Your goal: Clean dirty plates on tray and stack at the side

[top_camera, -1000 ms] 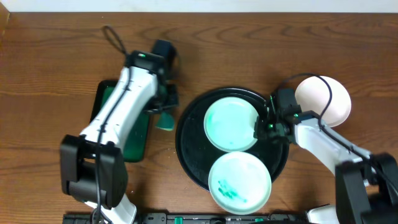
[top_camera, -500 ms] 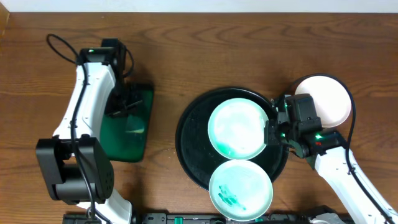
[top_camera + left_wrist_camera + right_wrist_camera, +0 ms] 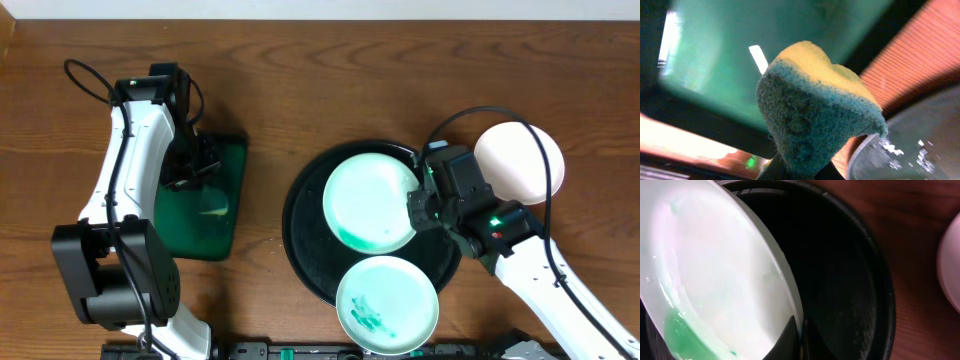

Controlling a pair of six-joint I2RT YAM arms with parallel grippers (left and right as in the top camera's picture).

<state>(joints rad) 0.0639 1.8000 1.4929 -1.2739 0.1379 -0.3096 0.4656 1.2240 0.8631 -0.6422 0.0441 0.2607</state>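
Left gripper (image 3: 799, 173) clamps sponge (image 3: 815, 107) over green tray (image 3: 715, 55).

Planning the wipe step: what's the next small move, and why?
Probably swing the left gripper with its sponge across to the plate. The right gripper pinches that plate's rim, tilted over the black tray, green smear showing; the sponge hangs over the green tray.

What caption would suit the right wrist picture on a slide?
Right fingers pinch the rim of a white plate smeared with green, holding it tilted over the black tray.
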